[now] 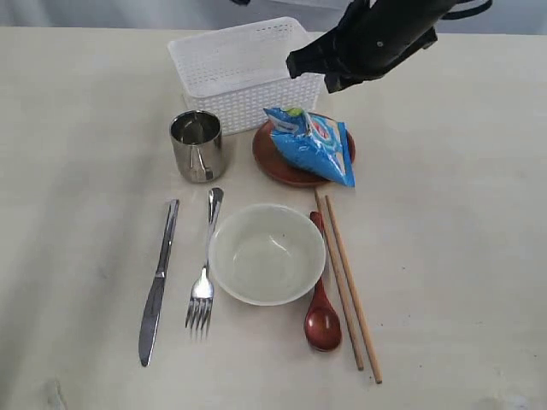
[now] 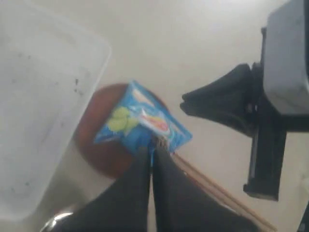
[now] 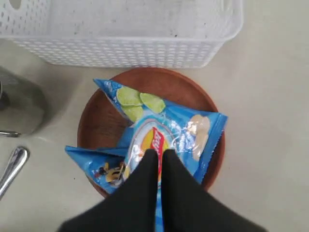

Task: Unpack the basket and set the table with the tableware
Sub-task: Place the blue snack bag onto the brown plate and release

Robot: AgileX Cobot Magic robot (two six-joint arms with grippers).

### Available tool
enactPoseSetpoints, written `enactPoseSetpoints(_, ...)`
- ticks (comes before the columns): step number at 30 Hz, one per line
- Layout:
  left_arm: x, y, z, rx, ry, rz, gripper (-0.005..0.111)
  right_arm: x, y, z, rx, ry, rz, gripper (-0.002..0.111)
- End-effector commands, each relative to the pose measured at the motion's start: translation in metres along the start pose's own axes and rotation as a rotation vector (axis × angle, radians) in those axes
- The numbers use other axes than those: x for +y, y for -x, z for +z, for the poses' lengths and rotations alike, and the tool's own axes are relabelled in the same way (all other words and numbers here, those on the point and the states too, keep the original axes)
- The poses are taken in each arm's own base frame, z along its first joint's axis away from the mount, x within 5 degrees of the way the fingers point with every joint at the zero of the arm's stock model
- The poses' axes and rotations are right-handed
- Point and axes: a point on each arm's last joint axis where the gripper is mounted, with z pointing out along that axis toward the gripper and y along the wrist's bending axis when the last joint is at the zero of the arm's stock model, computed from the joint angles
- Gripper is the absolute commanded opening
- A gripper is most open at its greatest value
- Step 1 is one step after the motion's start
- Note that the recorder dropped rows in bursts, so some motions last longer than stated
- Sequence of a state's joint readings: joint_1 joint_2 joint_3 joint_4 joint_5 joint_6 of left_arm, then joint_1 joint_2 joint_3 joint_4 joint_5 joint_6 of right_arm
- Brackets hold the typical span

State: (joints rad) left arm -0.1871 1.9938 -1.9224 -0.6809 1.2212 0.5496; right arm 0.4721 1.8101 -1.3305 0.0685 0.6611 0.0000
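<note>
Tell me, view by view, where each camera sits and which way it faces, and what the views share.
Exterior: high over the table, tilted down across the bowl toward the basket; dark arm parts show at the top.
Left wrist: above the chip bag and plate, looking down; shows the shut left gripper and the right gripper.
Right wrist: straight above the chip bag, looking down past the shut right gripper.
Shared: all three show basket, plate and chip bag.

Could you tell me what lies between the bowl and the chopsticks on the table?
The wooden spoon lies between the bowl and the chopsticks, seen in the exterior view.
</note>
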Motion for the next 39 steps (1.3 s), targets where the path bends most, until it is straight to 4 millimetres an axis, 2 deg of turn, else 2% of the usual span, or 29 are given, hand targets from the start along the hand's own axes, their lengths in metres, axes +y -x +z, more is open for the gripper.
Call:
enactPoseSetpoints(1,-0.010,-0.017,-0.003,0.025,-0.011,0.011,0.001,0.001,-0.007,0.028,0.038,0.031,0.059,0.000)
enactPoseSetpoints(5,-0.009,-0.020,0.000,0.033,-0.010,0.004,0.001,0.004,-0.011,0.045,0.065,0.036,0.060,0.000)
enactPoseSetpoints(10,-0.008,-0.021,0.000,0.037,-0.008,0.010,0.001,0.015,-0.009,0.046,0.031,0.055,0.042,0.000)
enactPoseSetpoints(14,-0.004,-0.021,-0.002,0.030,0.003,0.009,0.001,0.014,-0.014,0.057,0.063,0.052,0.062,0.000)
enactPoseSetpoints(22,0.021,-0.024,-0.020,-0.022,0.035,-0.068,0.001,0.015,-0.021,0.075,0.107,0.048,0.060,0.000)
enactPoseSetpoints(29,0.022,-0.024,-0.021,-0.031,0.029,-0.069,0.001,0.014,-0.027,0.093,0.115,0.041,0.064,0.000)
enactPoseSetpoints(34,0.022,-0.024,-0.021,-0.034,0.032,-0.069,0.001,0.014,-0.025,0.086,0.108,0.042,0.060,0.000)
enactPoseSetpoints(36,0.022,-0.023,-0.021,-0.036,0.033,-0.069,0.001,0.015,-0.019,0.073,0.077,0.046,0.058,0.000)
enactPoseSetpoints(39,0.023,-0.023,-0.021,-0.042,0.038,-0.069,0.001,0.016,-0.009,0.043,0.024,0.045,0.036,0.000)
